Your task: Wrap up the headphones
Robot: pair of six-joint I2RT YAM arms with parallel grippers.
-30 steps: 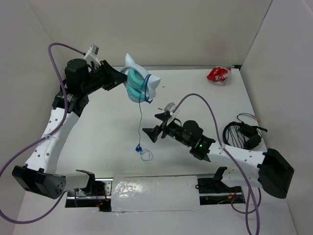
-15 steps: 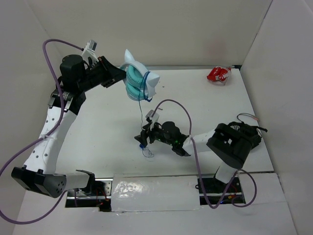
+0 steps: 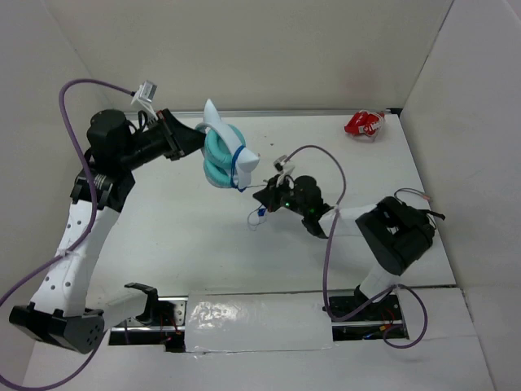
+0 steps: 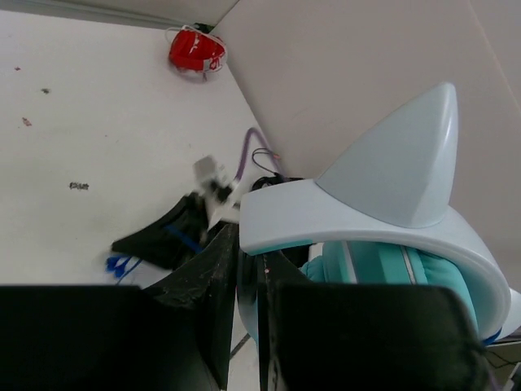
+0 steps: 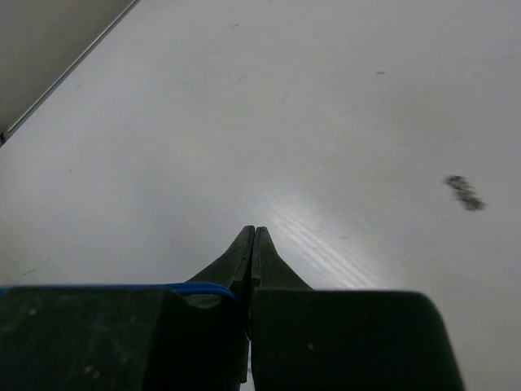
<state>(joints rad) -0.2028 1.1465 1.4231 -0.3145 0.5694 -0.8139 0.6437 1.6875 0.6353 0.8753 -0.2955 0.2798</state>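
Overhead, my left gripper (image 3: 197,141) clamps the cat-ear headphones (image 3: 221,156); my right gripper (image 3: 262,198), at their four o'clock, is pinched closed on the thin blue cord (image 4: 119,263).

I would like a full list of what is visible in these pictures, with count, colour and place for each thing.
headphones: one, teal cups and white headband with pointed ears, held above the table, back left
cord: one, dark blue, running from the headphones to the right gripper
red and white object: one, red and white, far right corner of the table
table: one, white, under everything
purple cables: two, purple, one looping along each arm
left gripper: one, black, shut on the headphones
right gripper: one, black, shut, apparently pinching the cord, mid-table
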